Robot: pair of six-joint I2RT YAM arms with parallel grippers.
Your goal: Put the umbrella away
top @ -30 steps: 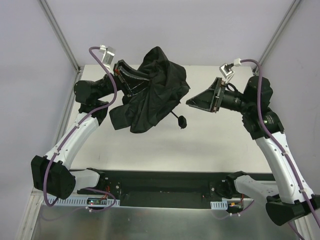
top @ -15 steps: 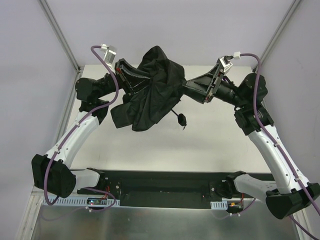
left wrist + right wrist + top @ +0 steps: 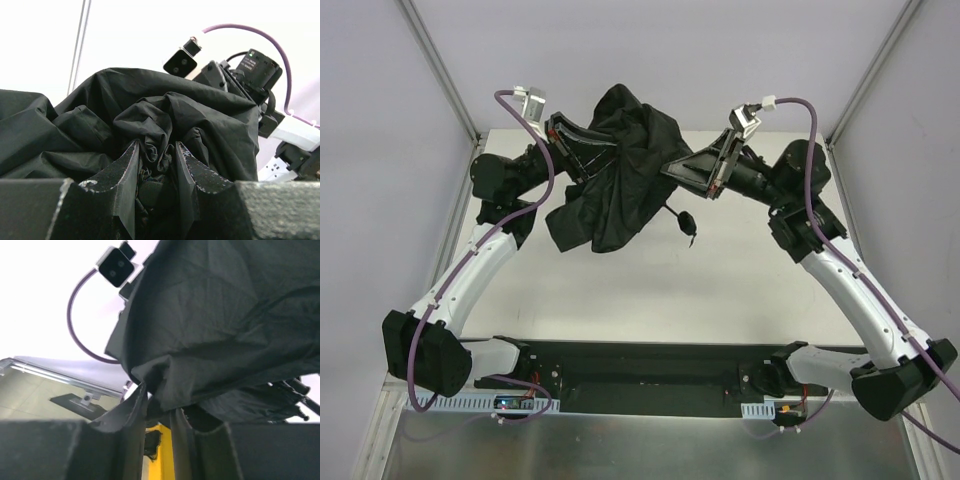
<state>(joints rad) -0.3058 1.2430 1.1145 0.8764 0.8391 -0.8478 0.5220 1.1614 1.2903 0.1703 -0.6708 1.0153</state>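
The black umbrella (image 3: 620, 175) hangs in the air above the back of the table, its canopy crumpled and loose. Its small black handle (image 3: 688, 222) dangles below on the thin shaft. My left gripper (image 3: 603, 150) reaches in from the left and is shut on a bunch of the canopy (image 3: 150, 110), with folds pressed between its fingers (image 3: 127, 165). My right gripper (image 3: 670, 168) reaches in from the right; its jaws stand narrow round a fold at the canopy's edge (image 3: 160, 382). The canopy fills most of the right wrist view.
The white table (image 3: 740, 290) lies below the umbrella. Pale walls and metal frame posts (image 3: 440, 70) close in the back and sides. A black rail (image 3: 650, 365) with both arm bases runs along the near edge. Something yellow (image 3: 162, 450) shows between the right fingers.
My right arm has swung left and up to the canopy, and its jaws have narrowed onto the fabric's edge. The left gripper keeps its hold; the umbrella has risen slightly.
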